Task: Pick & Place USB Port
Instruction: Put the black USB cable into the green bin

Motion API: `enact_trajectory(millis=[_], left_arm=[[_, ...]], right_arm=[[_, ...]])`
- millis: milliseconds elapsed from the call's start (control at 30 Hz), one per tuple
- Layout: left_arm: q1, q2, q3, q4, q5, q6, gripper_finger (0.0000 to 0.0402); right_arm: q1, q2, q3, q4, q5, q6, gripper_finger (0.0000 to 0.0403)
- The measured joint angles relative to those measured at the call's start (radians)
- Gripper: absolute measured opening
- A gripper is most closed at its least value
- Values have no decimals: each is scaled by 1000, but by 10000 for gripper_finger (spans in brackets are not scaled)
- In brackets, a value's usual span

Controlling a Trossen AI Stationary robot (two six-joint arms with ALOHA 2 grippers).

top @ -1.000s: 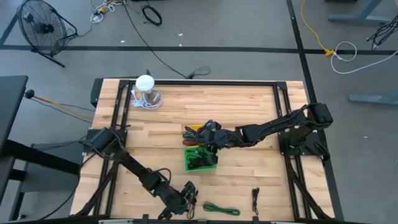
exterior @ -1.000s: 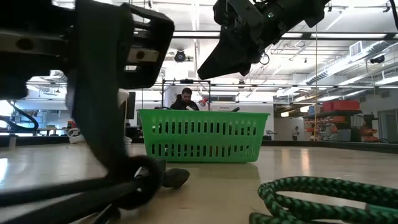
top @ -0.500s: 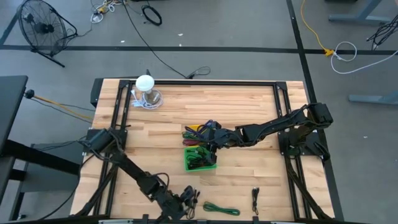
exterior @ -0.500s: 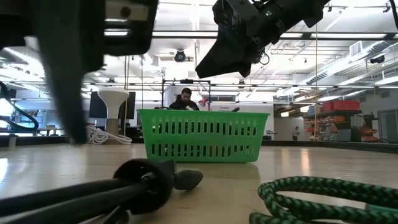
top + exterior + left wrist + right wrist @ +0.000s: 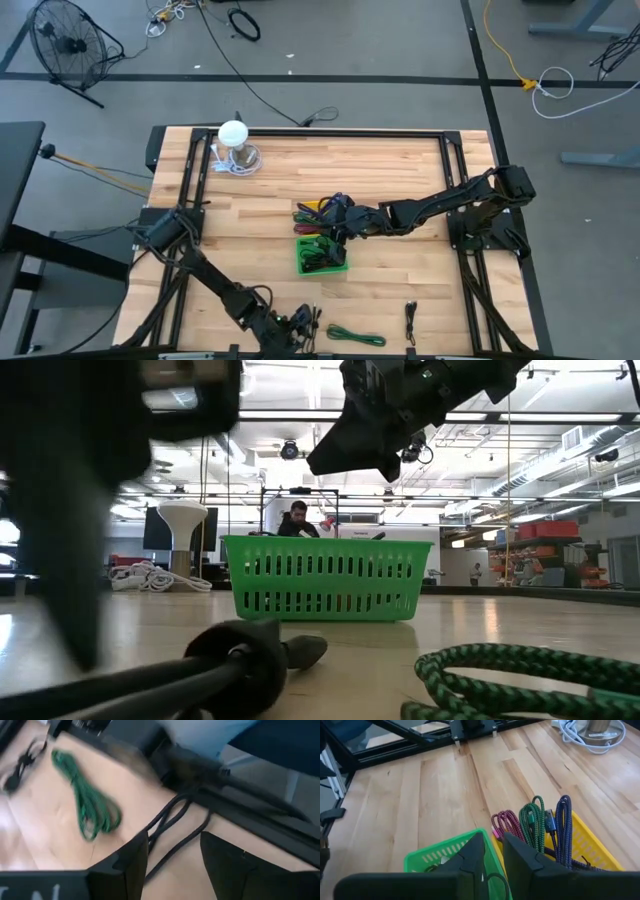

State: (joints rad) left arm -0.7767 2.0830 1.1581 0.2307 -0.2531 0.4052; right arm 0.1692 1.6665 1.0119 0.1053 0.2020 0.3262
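1. High view: the right gripper [image 5: 337, 222] hangs over the seam between the green basket [image 5: 322, 255] and the yellow tray [image 5: 316, 210] at mid-table. Coiled cables lie in the tray just beyond its fingers; dark cables lie in the basket on the near side of them. The left gripper [image 5: 300, 325] sits low at the table's near edge. A green cable [image 5: 356, 336] lies just beside its fingers, and a black cable [image 5: 411, 322] lies farther off toward the right arm's side. A white lamp [image 5: 233, 135] stands in the far left corner, well apart from both.

2. Low view: the right gripper [image 5: 345, 445] hovers above the basket [image 5: 325, 578], clear of its rim. Cannot tell from here whether anything is pinched. The green cable [image 5: 520, 675] lies coiled in the foreground. A person [image 5: 296, 520] sits in the room behind.

3. Left wrist view: fingers [image 5: 131, 865] spread wide, nothing between the pads. Thin black cables run across the gap over bare wood. The green cable [image 5: 90, 810] lies ahead and off to one side of the fingers, not touching.

4. Right wrist view: fingers [image 5: 520, 857] stand close together with a narrow gap; nothing visibly held. The basket's wall [image 5: 432, 854] is directly beneath them. Red, green and blue USB cables [image 5: 535, 825] rest in the yellow tray [image 5: 590, 850] just ahead of the fingertips.
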Motion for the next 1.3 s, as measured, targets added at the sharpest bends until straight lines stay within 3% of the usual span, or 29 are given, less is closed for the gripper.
enact_trajectory(millis=[100,433,767,900,1067,1200,1300], left_arm=[[-13,1,19,-8,-8,77,187],[15,12,22,-4,-13,130,187],[58,47,26,40,131,104,181],[66,53,26,44,145,77,135],[63,55,25,27,149,73,17],[52,52,25,21,102,55,5],[33,29,22,-30,1,59,3]], right_arm=[[0,0,0,4,0,6,73],[1,0,0,7,0,36,73],[2,0,0,20,0,33,73],[2,0,0,15,0,35,73],[2,0,0,14,0,35,73],[2,0,0,10,0,35,73],[2,0,0,8,0,33,73]])
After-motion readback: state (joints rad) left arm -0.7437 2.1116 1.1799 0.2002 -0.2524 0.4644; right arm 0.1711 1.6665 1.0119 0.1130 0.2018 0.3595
